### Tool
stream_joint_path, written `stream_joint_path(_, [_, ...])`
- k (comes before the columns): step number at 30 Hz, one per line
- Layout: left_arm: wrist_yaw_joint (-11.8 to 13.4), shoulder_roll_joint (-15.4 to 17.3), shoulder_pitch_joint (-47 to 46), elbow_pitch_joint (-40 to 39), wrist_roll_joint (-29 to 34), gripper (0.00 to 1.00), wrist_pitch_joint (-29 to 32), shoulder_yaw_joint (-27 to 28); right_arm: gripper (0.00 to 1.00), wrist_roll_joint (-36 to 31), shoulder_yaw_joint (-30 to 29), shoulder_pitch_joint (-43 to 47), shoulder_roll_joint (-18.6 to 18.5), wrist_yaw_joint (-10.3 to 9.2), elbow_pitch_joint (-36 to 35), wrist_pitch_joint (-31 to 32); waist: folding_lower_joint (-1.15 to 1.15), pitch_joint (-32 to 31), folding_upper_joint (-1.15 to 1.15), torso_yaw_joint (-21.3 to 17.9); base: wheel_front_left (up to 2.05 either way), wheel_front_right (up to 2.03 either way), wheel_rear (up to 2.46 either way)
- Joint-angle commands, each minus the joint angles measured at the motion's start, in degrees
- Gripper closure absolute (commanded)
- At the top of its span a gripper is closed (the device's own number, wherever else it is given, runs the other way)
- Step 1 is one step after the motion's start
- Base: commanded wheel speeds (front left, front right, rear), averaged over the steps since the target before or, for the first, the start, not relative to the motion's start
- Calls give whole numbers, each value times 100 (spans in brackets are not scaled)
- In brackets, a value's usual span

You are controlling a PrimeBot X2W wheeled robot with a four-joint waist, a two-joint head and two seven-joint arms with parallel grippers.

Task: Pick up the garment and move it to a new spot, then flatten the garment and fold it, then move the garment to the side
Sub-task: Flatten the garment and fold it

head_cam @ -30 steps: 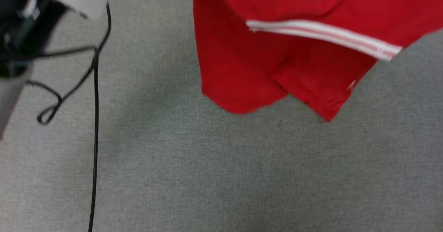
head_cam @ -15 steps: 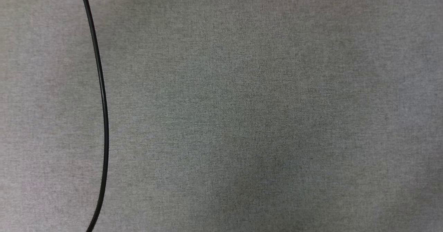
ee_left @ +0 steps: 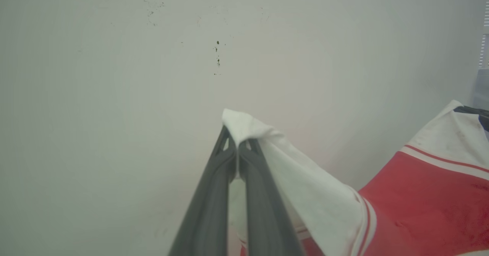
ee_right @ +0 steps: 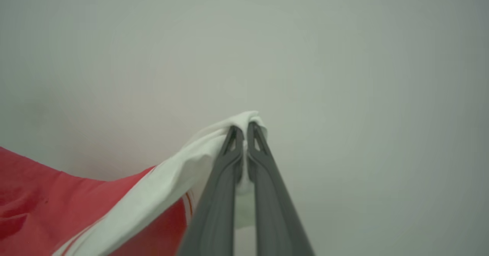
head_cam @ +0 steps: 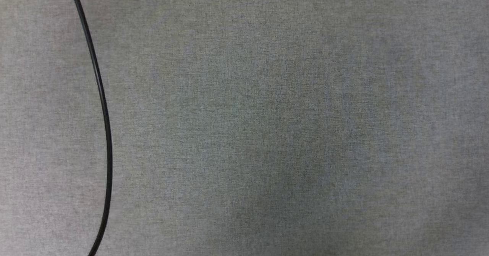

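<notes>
Garment [ee_left: 420,195] aloft: I hold the red jersey by its two white shoulder panels. My left end effector [ee_left: 237,149] is pinched fully closed on one white corner right at its tips, and my right end effector [ee_right: 244,133] is clamped just as tightly on the other. From the left end effector the cloth falls away to its right and below, white giving way to striped trim and then red. From the right end effector it runs off to its left and below in the same order, sagging a little between the two grips, not pulled taut. Both end effectors point toward a pale wall [ee_left: 114,76], apart from it. What has changed is my head view. A second ago the jersey's red hem and a striped band hung in its upper part over the grey surface [head_cam: 286,133]. Now it looks down on that surface and a black cable [head_cam: 103,114] curving along its left side. The cable sits differently in the picture, so I read this as my head turning, not the cloth dropping. My judgement is that the pick-up is done and the carry to a new spot is under way, with flattening and folding yet to come. The next move calls for lowering the hem first, so the cloth lays out flat.
</notes>
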Motion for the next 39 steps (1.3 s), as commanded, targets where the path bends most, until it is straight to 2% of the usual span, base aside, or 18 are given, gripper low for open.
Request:
stream_joint_path(1, [-33,100,317,-19,-6,100,-141,-40,100,102,103,235,33,-9,140,-176,-1,-7,0,-2,0,0,0])
stream_joint_path(8, [-50,295,1454,-347,21,100,-676,-243,100,390,627,1174,104,-9,231,-861,-1,-209,0,-5,0,0,0])
stream_joint_path(15, [248,576,3096,-1017,-122,100,-1068,-257,100,726,967,2565,69,-9,29,-1368,-1,-686,0,-7,0,0,0])
stream_joint_path(16, [248,576,3096,-1017,-122,100,-1068,-257,100,726,967,2565,69,-9,29,-1368,-1,-686,0,-7,0,0,0])
stream_joint_path(20, [537,756,4194,-1587,-311,100,-1195,-151,100,800,1094,3439,-22,-9,-206,-1538,-1,-999,0,19,0,0,0])
stream_joint_path(26, [1001,985,5927,-2314,-484,100,-1316,-5,100,864,1070,4846,-189,-9,-617,-1672,-1,-1459,0,32,0,0,0])
stream_joint_path(30, [1251,1018,7107,-2664,-586,100,-1344,174,100,908,894,5750,-196,-9,-851,-1671,-1,-1739,0,1,0,0,0])
stream_joint_path(34, [1364,939,8104,-2791,-600,100,-1354,429,100,931,633,6607,-117,-9,-1041,-1601,-1,-2045,0,-24,0,0,0])
stream_joint_path(39, [1382,731,9202,-2766,-509,100,-1356,783,100,798,350,7550,-77,-9,-1219,-1451,-1,-2445,0,-88,0,0,0])
